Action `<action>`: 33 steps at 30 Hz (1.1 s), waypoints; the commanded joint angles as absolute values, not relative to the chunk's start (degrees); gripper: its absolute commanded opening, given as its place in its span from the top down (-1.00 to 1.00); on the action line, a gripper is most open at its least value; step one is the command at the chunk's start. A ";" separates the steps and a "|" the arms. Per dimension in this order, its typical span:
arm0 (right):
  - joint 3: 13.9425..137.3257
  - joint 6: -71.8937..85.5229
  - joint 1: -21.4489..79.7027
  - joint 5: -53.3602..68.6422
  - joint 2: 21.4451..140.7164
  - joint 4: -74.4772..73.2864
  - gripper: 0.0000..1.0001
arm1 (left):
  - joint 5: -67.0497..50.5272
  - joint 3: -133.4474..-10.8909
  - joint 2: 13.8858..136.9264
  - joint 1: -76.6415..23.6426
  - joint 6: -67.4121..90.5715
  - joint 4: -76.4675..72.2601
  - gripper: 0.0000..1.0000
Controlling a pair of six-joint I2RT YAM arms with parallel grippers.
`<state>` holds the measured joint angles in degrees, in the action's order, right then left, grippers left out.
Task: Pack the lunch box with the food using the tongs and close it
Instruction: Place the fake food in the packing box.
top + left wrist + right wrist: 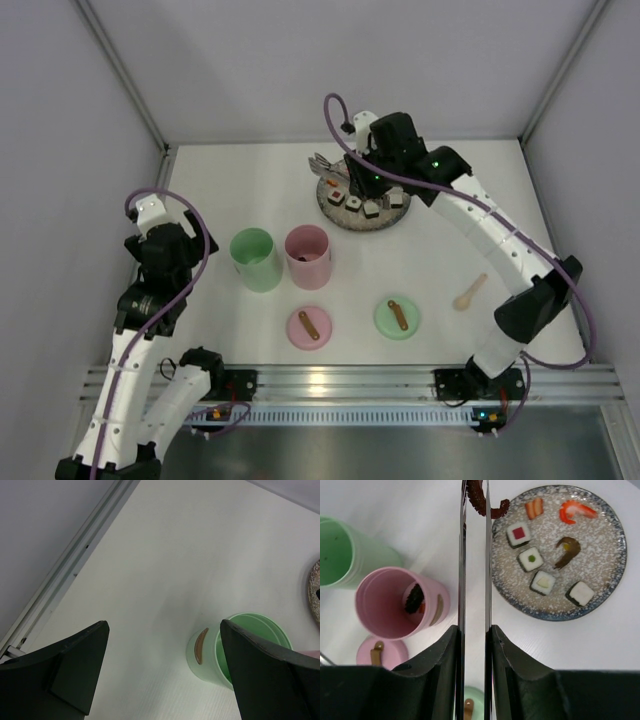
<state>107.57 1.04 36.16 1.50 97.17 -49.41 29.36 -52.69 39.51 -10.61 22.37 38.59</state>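
Note:
My right gripper [474,630] is shut on the silver tongs [462,555], whose two arms run away from me. A dark red tentacle-shaped food piece [482,502] is pinched at their tips, by the left rim of the speckled plate [615,575]. On the plate lie several sushi rolls [530,559], an orange shrimp [576,510] and a brown piece [568,549]. The pink lunch box cup [390,605] holds a dark piece [414,599]. In the top view the right gripper [352,175] hovers over the plate [395,215]. My left gripper [162,625] is open and empty, near the green cup [210,655].
The green cup [254,259] and pink cup [307,256] stand side by side mid-table. A pink lid [309,328] and a green lid [397,318] lie nearer the arm bases. A small wooden spoon [470,292] lies at right. Grey walls enclose the table.

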 commanded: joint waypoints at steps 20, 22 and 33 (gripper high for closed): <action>83.77 3.43 53.79 -0.89 74.97 -50.80 0.48 | 29.09 -53.97 39.73 -7.73 22.15 36.56 -0.98; 82.88 3.43 53.88 -0.88 74.79 -50.27 0.29 | 29.18 -53.61 39.46 -7.73 22.06 36.48 -0.98; 87.62 2.55 53.79 -2.19 75.50 -48.70 0.17 | 28.92 -53.44 39.02 -7.73 22.06 36.56 -0.98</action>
